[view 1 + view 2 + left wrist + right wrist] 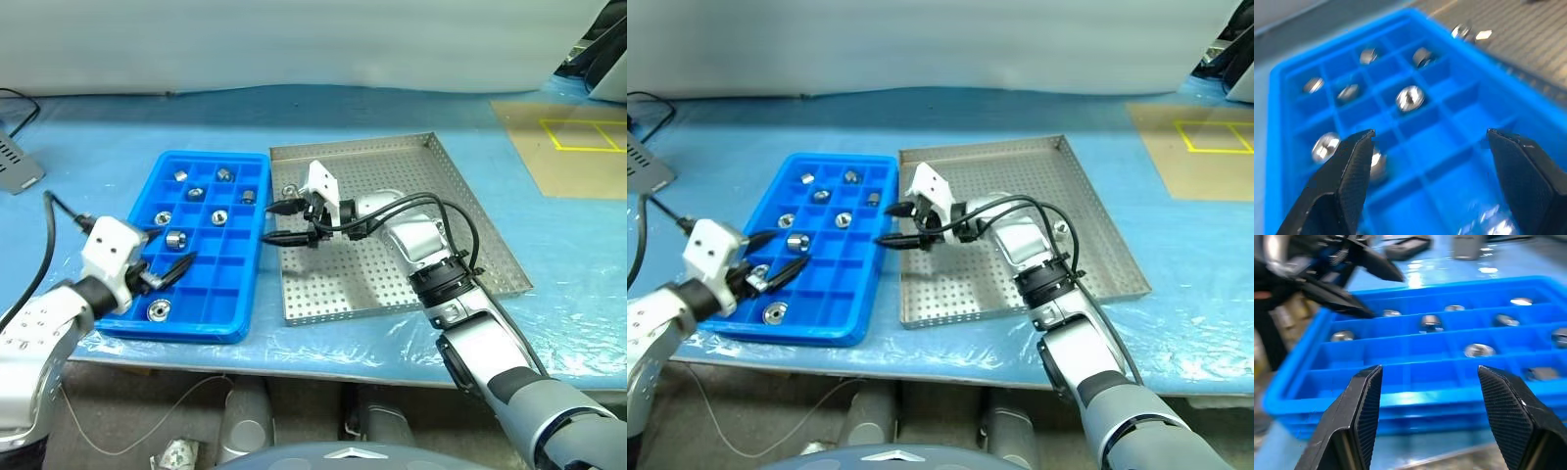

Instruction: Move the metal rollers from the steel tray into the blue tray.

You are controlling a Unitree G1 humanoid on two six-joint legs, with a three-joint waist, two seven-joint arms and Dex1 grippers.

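Both grippers hang with jaws spread and empty: left gripper (174, 264) over the blue tray (247, 315), right gripper (282, 221) at its right rim.

No legible text, labels, brands or numbers on anything in view. The one sign-like marking: yellow outlined rectangles (586, 135) on a brown mat (558, 147) lying on the table, well apart from both sets of jaws, out beyond the right arm's side. No lettering stands on it.
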